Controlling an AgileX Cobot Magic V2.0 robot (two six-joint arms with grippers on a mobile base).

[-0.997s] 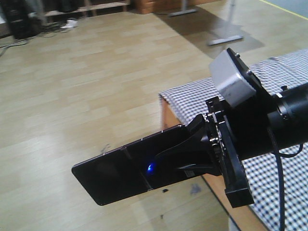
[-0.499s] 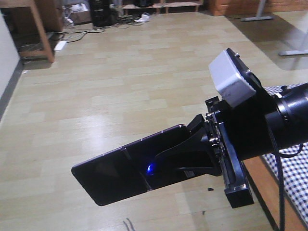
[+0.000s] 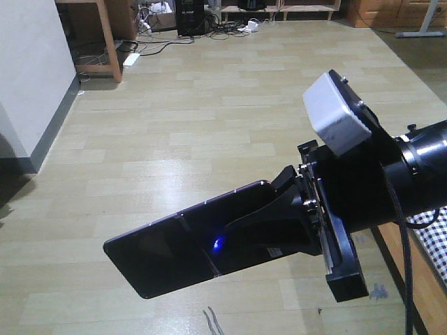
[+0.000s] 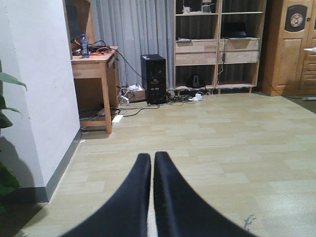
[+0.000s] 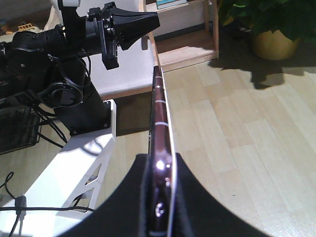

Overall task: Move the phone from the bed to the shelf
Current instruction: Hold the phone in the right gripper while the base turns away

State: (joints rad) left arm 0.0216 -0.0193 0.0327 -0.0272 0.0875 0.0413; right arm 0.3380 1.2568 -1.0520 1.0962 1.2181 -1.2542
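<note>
Right tool (image 5: 161,163) clamped on the phone (image 3: 157,255), arm level above wooden floor (image 3: 174,125), left tool (image 4: 152,158) pinched closed

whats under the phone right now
Only bare plank floor shows beneath the phone, which the right hand holds in the air. The patch straight below is hidden by the phone itself; the bed lies off to one side.

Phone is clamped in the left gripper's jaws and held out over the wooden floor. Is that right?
No. The phone is in the right gripper, not the left: the right wrist view shows it clamped edge-on between those jaws, while the left gripper is shut on nothing. It is held out over the wooden floor.
</note>
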